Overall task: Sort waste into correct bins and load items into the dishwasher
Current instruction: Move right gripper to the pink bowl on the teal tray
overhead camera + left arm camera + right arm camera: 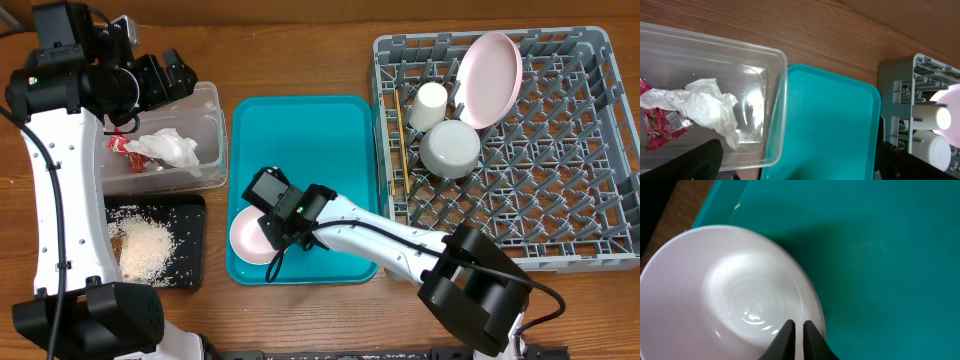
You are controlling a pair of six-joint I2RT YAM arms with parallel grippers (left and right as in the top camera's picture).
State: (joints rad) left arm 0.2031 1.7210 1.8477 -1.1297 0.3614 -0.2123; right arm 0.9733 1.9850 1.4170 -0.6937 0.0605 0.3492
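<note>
The small pink-white bowl (243, 238) (715, 295) sits at the front left of the teal serving tray (310, 130). My right gripper (270, 238) (796, 327) is shut on its right rim, one finger inside and one outside. High over the clear tub (212, 130) (777, 100), my left gripper (170, 75) (800, 167) is open and holds nothing. In the tub lie the crumpled tissue (165, 148) (705, 107) and the red wrapper (118, 142) (660, 127). Rice grains (150, 250) fill the black tray (192, 205). The grey dish rack (600, 200) holds the pink plate (490, 65), white cup (430, 105), greyish bowl (450, 148) and chopsticks (400, 150).
The teal tray lies between the tub and the rack, close to both. The black tray sits just in front of the tub at the table's left. The right arm reaches across the tray's right edge from the lower right.
</note>
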